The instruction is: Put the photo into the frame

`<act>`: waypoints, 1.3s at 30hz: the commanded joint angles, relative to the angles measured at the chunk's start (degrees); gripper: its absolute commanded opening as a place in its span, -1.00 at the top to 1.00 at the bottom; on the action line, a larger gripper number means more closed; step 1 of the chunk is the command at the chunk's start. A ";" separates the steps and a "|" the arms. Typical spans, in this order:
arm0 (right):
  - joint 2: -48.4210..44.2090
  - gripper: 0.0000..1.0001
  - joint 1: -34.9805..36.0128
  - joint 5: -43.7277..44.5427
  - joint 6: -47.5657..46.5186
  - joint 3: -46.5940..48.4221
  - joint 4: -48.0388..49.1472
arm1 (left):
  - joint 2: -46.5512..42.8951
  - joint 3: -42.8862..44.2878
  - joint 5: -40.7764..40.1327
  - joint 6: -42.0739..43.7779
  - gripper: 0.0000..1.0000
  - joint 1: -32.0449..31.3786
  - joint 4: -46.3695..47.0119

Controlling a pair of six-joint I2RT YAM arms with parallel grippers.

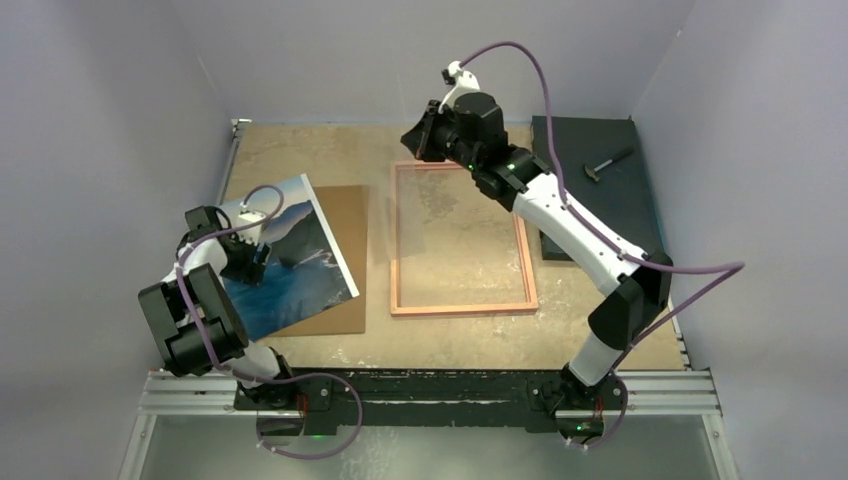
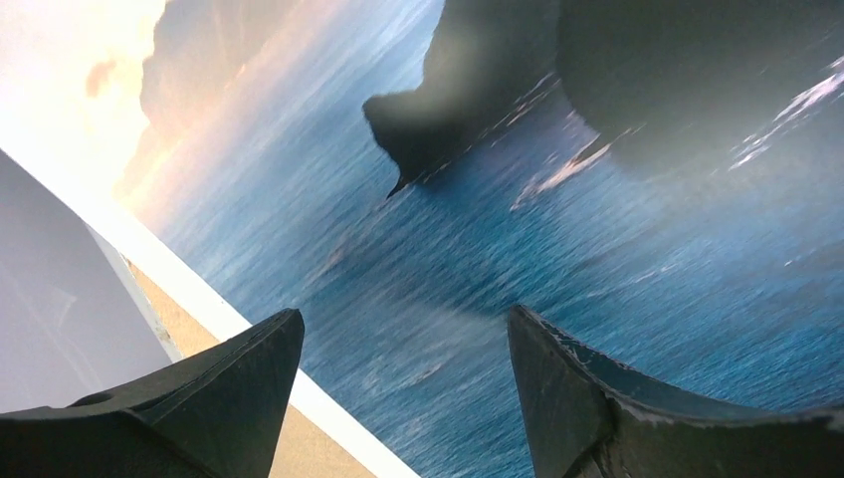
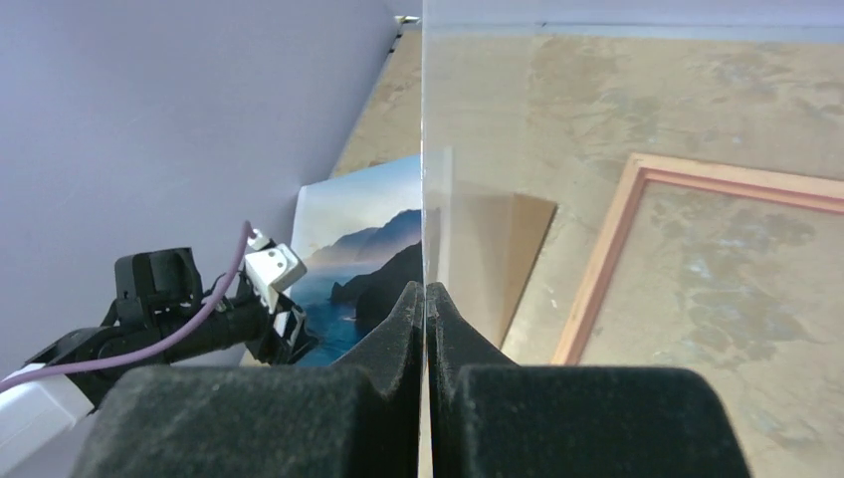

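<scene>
Photo point(image 1: 305, 240) sits on the left side of the table point(image 1: 300, 150), turned at an angle, lying across the brown backing board point(image 1: 350, 230), its white border showing along the edges. Left gripper point(image 2: 405, 317) is right above the blue sea of the print, fingers point(image 2: 249, 368) spread apart with nothing pinched between them, so it's released, not gripping. Over to the frame point(image 1: 460, 308): it lies flat mid-table, just right of the backing board and apart from it, pale orange rim up, with the tabletop showing through the opening. Right gripper point(image 3: 426, 289) is up at the frame's far edge, clenched tight on a thin clear pane point(image 3: 425, 149), which the right wrist view sees edge-on, rising straight out from between the pads. Far right, a small hammer point(image 1: 606, 164) rests on a dark mat point(image 1: 590, 210), well clear of the frame.
</scene>
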 commanded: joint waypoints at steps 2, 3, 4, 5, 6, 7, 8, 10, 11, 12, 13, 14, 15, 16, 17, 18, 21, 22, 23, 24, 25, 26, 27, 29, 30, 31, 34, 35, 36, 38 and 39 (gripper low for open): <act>-4.62 1.00 -0.26 3.46 -3.90 2.41 -3.38 | 0.14 1.02 -1.20 -3.15 -0.58 -3.51 -3.04; -4.83 1.00 -0.26 3.52 -3.93 2.41 -3.80 | -0.30 4.06 -0.87 -4.80 -0.67 -3.47 -5.28; -4.89 1.00 -0.26 3.41 -3.99 2.44 -4.23 | -0.79 7.13 -0.33 -6.66 -0.77 -3.42 -8.58; -4.90 1.00 -0.26 3.30 -3.87 2.73 -4.74 | -1.62 10.51 0.62 -8.16 -0.84 -3.14 -10.68; -4.90 1.00 -0.23 3.17 -3.76 2.93 -5.09 | -2.71 13.24 1.97 -9.25 -0.90 -2.94 -12.51; -4.90 1.00 -0.22 3.07 -3.59 3.16 -5.43 | -3.97 16.15 3.44 -10.24 -0.93 -2.88 -14.12; -4.97 1.00 -0.25 2.94 -3.48 3.32 -5.70 | -5.17 18.84 4.72 -11.50 -0.95 -2.91 -15.35; -4.99 1.00 -0.26 2.85 -3.44 4.08 -6.49 | -6.66 24.21 6.56 -13.95 -0.98 -3.16 -17.84; -4.92 1.00 -0.22 2.85 -3.53 4.76 -7.13 | -6.76 26.91 7.09 -15.28 -0.98 -3.32 -19.30; -4.84 1.00 -0.21 2.85 -3.84 5.54 -7.98 | -6.41 29.35 7.44 -16.54 -0.99 -3.35 -20.83; -4.88 1.00 -0.26 2.87 -4.04 6.18 -8.62 | -5.63 31.85 8.05 -17.16 -1.00 -3.36 -22.51; -5.02 1.00 -0.25 2.71 -4.38 6.61 -9.07 | -4.71 34.08 8.26 -17.71 -1.00 -3.38 -24.16; -5.07 1.00 -0.26 2.30 -4.65 7.04 -9.56 | -3.76 36.20 7.99 -18.11 -1.00 -3.38 -25.52; -5.03 1.00 -0.26 1.62 -4.87 7.55 -10.03 | -3.03 37.67 7.30 -18.79 -1.00 -3.37 -26.16; -4.74 1.00 -0.26 0.74 -5.04 8.53 -10.92 | -2.43 39.05 7.02 -19.18 -1.00 -3.29 -26.84; -4.21 1.00 -0.25 -0.27 -5.04 9.69 -12.04 | -2.09 40.19 7.47 -19.23 -0.99 -3.33 -27.52; -2.36 1.00 -0.26 -3.37 -4.88 12.99 -14.70 | -1.52 42.44 10.06 -20.82 -1.00 -3.32 -28.45; -2.01 1.00 -0.26 -3.98 -4.84 13.76 -15.61 | -1.17 42.86 10.51 -22.07 -1.00 -3.29 -28.44; -1.90 1.00 -0.26 -4.16 -4.96 14.35 -16.34 | -0.77 43.21 10.67 -23.74 -1.00 -3.26 -28.24; -2.08 1.00 -0.22 -4.06 -5.22 14.55 -16.84 | -0.21 43.42 10.25 -25.75 -1.00 -3.27 -28.14; -2.43 1.00 -0.26 -3.78 -5.49 14.57 -17.13 | 0.78 43.61 10.07 -27.07 -1.00 -3.29 -28.66; -2.70 1.00 -0.31 -3.22 -5.83 14.77 -17.73 | 1.84 43.93 10.68 -27.51 -1.00 -3.28 -29.34; -2.72 1.00 -0.35 -2.55 -6.20 15.36 -18.85 | 2.55 44.12 11.89 -27.09 -1.00 -3.29 -30.04; -2.18 1.00 -1.28 -2.18 -6.89 17.16 -21.86 | 3.43 44.05 13.70 -26.33 -1.00 -3.28 -30.78; -1.96 1.00 -2.06 -1.93 -7.08 17.77 -23.23 | 3.40 43.65 14.85 -25.49 -1.00 -3.33 -31.02; -2.03 1.00 -2.92 -1.24 -7.11 17.70 -24.20 | 3.07 42.99 15.84 -25.06 -1.00 -3.33 -30.56; -4.51 1.00 -6.22 -1.29 -7.04 13.76 -23.87 | 1.11 39.49 15.22 -26.05 -1.00 -4.28 -26.95; -5.34 1.00 -7.49 -1.73 -6.94 12.03 -23.58 | 0.54 38.57 14.70 -26.47 -1.00 -5.11 -25.91; -6.14 1.00 -8.67 -2.17 -6.82 10.59 -23.35 | 0.31 37.93 14.22 -26.90 -1.00 -6.10 -25.31; -7.69 1.00 -11.09 -3.76 -6.69 7.10 -22.45 | 0.59 37.86 12.95 -27.71 -0.98 -8.56 -25.05; -8.15 1.00 -11.43 -3.88 -6.79 6.55 -22.20 | 0.83 37.87 12.04 -28.07 -0.97 -9.83 -24.82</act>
